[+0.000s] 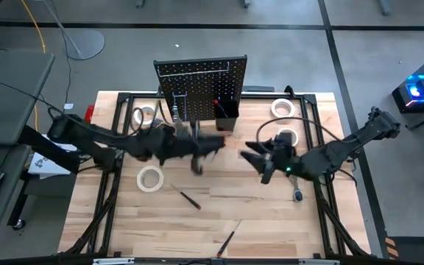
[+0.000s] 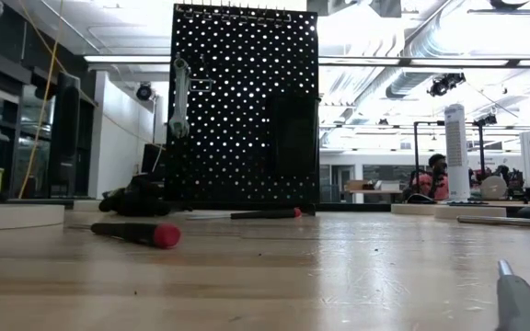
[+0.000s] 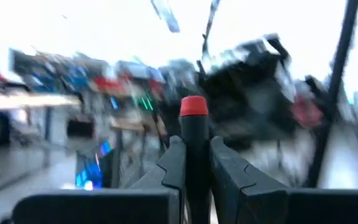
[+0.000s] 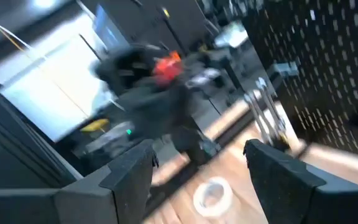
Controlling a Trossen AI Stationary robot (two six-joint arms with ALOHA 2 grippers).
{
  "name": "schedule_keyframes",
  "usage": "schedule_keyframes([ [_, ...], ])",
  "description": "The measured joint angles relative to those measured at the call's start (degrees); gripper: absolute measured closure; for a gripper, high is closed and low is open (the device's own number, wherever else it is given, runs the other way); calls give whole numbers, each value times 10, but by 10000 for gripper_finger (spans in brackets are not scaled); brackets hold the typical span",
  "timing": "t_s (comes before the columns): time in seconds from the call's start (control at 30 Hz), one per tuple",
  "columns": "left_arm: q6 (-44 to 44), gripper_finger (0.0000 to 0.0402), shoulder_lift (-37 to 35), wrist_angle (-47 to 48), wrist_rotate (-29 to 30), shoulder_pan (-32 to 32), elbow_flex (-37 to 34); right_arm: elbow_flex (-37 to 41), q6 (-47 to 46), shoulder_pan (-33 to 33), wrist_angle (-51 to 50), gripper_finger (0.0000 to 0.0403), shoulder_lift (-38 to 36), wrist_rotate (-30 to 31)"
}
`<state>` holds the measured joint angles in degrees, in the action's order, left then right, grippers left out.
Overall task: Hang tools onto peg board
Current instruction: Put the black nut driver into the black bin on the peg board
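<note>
The black peg board [image 1: 201, 79] stands upright at the table's far middle, with a black bin [image 1: 225, 112] on its front and a silver wrench [image 2: 180, 97] hanging on it. My left gripper [image 1: 210, 146] hovers in front of the board, shut on a black screwdriver with a red cap [image 3: 193, 107]. My right gripper [image 1: 250, 156] stands open just to its right, with nothing between its fingers [image 4: 197, 165]. Two screwdrivers [image 1: 190, 199] [image 1: 227, 239] and a white tape roll [image 1: 151, 179] lie on the table nearer the front. My left gripper pinches the screwdriver's black handle [image 3: 194, 140] between its two fingers, just below the red cap. The capped end sticks out past the fingertips. The screwdriver is lifted clear of the table; its shaft is hidden behind the fingers.
More tape rolls lie at the far left [image 1: 146, 115] and far right [image 1: 282, 108] [image 1: 288, 138]. A silver ratchet [image 1: 298, 193] lies under the right arm. Bare wood shows across the table's near half. A person sits in the room beyond [image 2: 435, 175].
</note>
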<state>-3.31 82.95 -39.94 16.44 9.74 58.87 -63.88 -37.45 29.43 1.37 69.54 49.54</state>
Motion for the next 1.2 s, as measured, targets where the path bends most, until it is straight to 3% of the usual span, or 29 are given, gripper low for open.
schedule_keyframes([
  [0.17, -59, 368, 79, -163, 43, -67, 0, 0, 74, 0, 41, 158, -35, 1],
  [0.3, -43, 368, 133, -169, 180, -85, 10, 0, 106, 3, 47, 158, -54, 21],
  [0.4, -21, 368, 152, -180, 238, -104, 32, 0, 129, 12, 55, 158, -58, 40],
  [0.73, 153, 368, 172, -169, 229, -163, 136, 0, 174, 26, 46, 158, -58, 76],
  [1.13, 196, 366, 253, -130, 265, -166, 166, 0, 184, 26, 40, 158, -59, 75],
  [1.2, 195, 344, 259, -130, 271, -170, 166, 0, 182, 26, 40, 158, -59, 75],
])
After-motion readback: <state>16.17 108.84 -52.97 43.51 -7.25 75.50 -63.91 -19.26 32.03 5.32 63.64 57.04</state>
